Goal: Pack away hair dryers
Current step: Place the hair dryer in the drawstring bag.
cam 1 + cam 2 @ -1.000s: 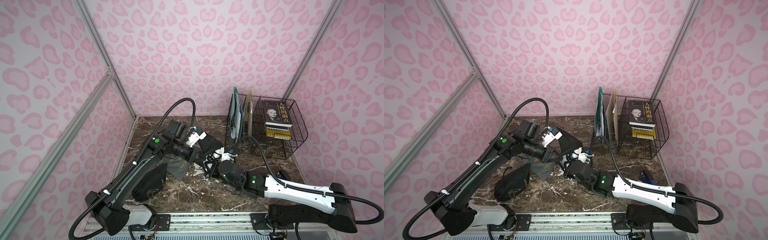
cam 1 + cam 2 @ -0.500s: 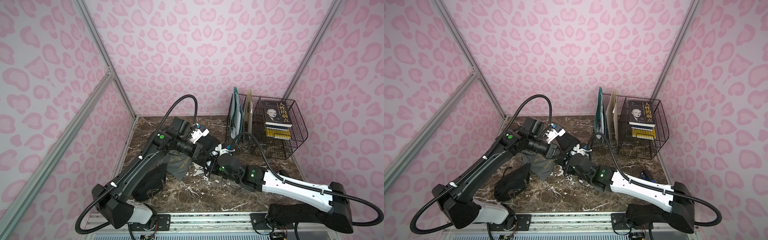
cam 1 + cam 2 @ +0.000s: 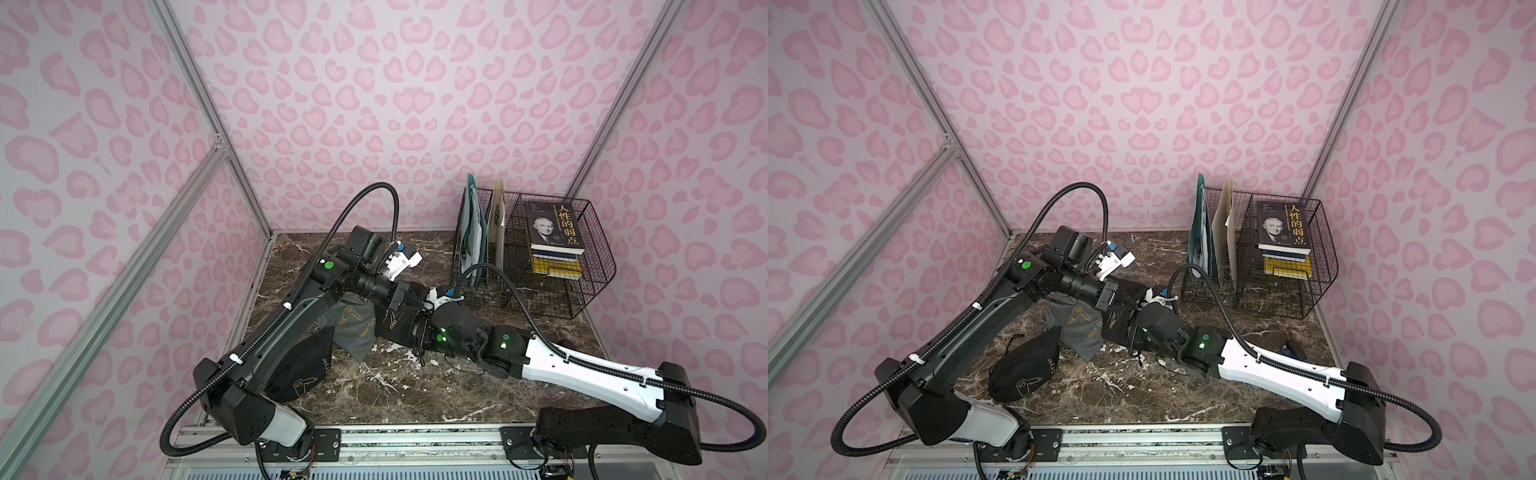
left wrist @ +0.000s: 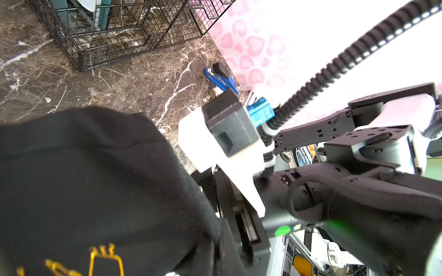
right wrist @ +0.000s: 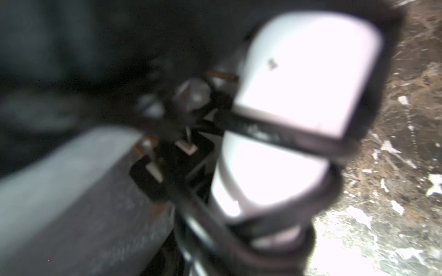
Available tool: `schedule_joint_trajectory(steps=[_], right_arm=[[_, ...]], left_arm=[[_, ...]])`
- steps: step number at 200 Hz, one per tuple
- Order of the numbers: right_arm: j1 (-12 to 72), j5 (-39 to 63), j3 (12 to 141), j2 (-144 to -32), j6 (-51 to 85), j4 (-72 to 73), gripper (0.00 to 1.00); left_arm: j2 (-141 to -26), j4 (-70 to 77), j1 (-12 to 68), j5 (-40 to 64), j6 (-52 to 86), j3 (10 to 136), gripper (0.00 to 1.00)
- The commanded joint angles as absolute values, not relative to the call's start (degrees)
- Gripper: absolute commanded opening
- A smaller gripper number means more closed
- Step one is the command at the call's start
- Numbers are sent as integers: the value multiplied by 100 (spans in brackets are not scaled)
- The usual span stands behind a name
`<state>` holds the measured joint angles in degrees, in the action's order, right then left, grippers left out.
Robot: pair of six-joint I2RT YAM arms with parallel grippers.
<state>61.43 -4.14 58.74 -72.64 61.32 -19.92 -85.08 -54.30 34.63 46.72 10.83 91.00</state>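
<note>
Over mid tabletop (image 3: 374, 386), the black pouch (image 3: 395, 326) hangs pinched in my closed left tool (image 3: 409, 297). The white hair dryer (image 5: 299, 83) lies straight ahead of my right tool (image 3: 420, 332), the nearer one, long axis running into the pouch's mouth, head seemingly inside, cord-wound handle trailing back toward that tool. Blur hides the right jaws: gripping or apart, I cannot tell
</note>
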Motion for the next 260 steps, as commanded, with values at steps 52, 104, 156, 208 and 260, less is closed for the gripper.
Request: schedule_joint_trajectory(steps=[52,104,156,208,260], right_arm=[[6083,-319,5718,-6719,5960,-1862,51],[6084,-110,5256,-5929,5915,-1639,55],[6082,-11,4856,-5327,5941,-1596,56],[6087,-127,4652,-4682,5858,-1363,56],[6065,39,4951,-4750,5597,-1391,67]], left_arm=[[-8535,-5581,3446,4930,809,9536,1],[-8525,-5159,3296,5318,1179,8971,1],[-8661,-5158,3237,5406,1216,9114,1],[-8626,-5133,3142,5375,1206,8967,1],[-8753,-5199,3135,5318,1091,9011,1]])
